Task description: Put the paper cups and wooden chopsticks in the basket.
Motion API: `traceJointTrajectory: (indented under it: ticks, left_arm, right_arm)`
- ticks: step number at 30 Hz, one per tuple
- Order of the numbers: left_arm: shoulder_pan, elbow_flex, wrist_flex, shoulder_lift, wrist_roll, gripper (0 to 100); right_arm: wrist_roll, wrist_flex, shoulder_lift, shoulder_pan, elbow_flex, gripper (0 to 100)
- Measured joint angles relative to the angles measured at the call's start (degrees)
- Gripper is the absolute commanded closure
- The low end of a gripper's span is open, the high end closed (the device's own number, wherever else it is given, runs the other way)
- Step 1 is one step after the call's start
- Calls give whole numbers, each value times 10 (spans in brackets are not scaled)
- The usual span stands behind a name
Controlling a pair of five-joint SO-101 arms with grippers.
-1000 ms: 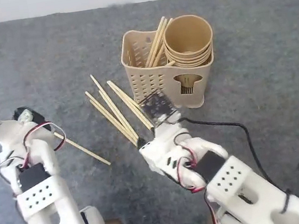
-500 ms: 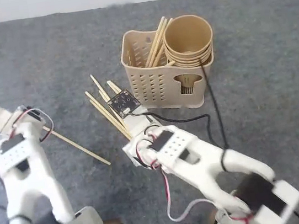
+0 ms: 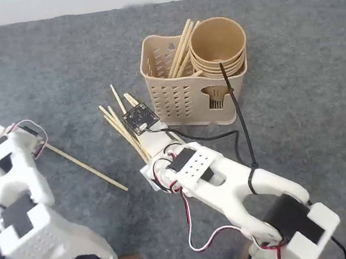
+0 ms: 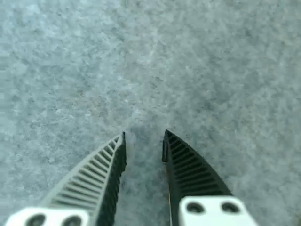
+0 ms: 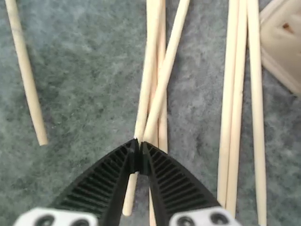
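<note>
The loose chopsticks [image 5: 160,84] are light, stiff, smooth wooden rods (likely to roll, and to pivot if held off-centre), so grip them near mid-length. They lie on the surface [image 4: 188,56] just beside the basket [image 3: 181,93]. The right gripper [image 5: 139,149] has its jaws shut and empty just above the sticks. The left gripper [image 4: 143,141] jaws stand partly open and empty over bare surface.

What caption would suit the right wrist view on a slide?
Right arm's jaws shut, tips over wooden chopsticks on grey carpet, basket corner nearby.
</note>
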Motion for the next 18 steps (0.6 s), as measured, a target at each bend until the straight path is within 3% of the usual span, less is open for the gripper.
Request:
traceJointTrajectory:
  ticks: [18]
  left_arm:
    - [5, -24, 6, 49, -1, 874]
  right_arm:
    - [0, 19, -17, -1, 0, 989]
